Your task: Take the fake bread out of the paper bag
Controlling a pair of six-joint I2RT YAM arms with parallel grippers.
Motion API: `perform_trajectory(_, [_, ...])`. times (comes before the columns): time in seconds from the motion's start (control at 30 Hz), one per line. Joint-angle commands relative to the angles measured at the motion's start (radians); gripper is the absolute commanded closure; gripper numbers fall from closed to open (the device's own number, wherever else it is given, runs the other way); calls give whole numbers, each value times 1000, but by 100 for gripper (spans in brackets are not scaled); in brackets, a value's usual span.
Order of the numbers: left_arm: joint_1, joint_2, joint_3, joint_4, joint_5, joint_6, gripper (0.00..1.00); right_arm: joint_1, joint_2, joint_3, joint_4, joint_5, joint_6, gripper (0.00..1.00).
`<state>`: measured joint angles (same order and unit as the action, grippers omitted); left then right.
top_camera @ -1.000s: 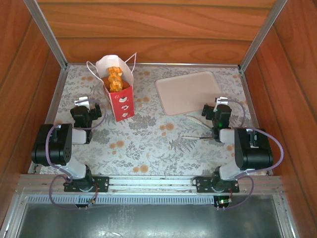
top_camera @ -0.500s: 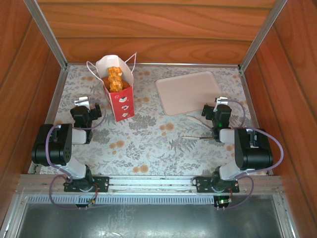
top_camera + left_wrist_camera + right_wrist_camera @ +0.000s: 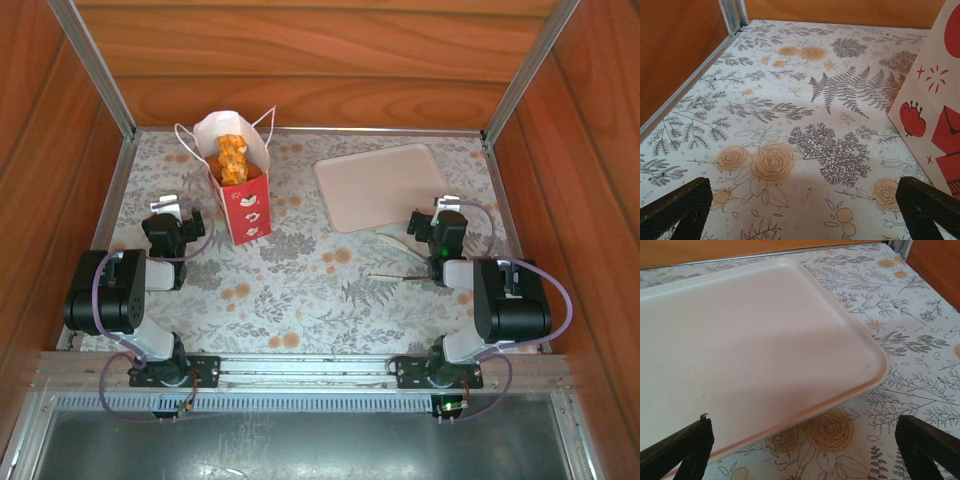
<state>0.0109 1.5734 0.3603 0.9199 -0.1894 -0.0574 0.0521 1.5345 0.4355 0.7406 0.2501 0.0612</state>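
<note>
The flower-printed tabletop (image 3: 300,290) sits inside wooden walls (image 3: 320,60), with both arms folded back at its near edge. A flat pale pink tray (image 3: 380,185) lies on the far right part, bare on top. On the far left stands the paper bag (image 3: 240,195), upright and open at the mouth, white above a red lower band with white marks, its thin cord handles splayed to either side. The left tool (image 3: 168,222) hovers above the tabletop, just beside and nearer than the bag, released with its dark fingers (image 3: 675,205) spread wide over bare tabletop; the bag's printed side fills the right edge of its wrist view. The right tool (image 3: 437,225) is likewise released, its fingers (image 3: 927,442) wide apart just short of the tray's near corner, holding nothing. The fake bread (image 3: 232,158) is still inside the bag, a golden-orange stack showing through the mouth. Thin metal tongs (image 3: 390,238) lie on the tabletop just left of the right tool.
</note>
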Motion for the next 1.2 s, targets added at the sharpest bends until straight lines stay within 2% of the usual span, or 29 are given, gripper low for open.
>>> perform_trajectory(0.0, [-7, 2, 21, -3, -12, 8, 0, 6, -8, 14, 9, 8, -1, 0])
perform_trajectory(0.47, [2, -11, 13, -3, 16, 3, 0, 5, -10, 12, 11, 8, -1, 0])
perform_trajectory(0.67, [9, -127, -30, -16, -27, -21, 0, 5, -11, 12, 11, 8, -1, 0])
perform_trajectory(0.73, [10, -191, -38, -60, -42, -25, 0, 6, -13, 22, 6, 9, -5, 0])
perform_trajectory(0.93, [9, -411, -35, -175, -113, -70, 0, 5, -73, 91, -174, 19, -4, 0])
perform_trajectory(1.07, [10, -528, 45, -377, -195, -153, 0, 8, -153, 116, -288, 50, 7, 0])
perform_trajectory(1.17, [9, -614, 94, -531, -214, -225, 0, 12, -227, 178, -458, 58, 38, 0])
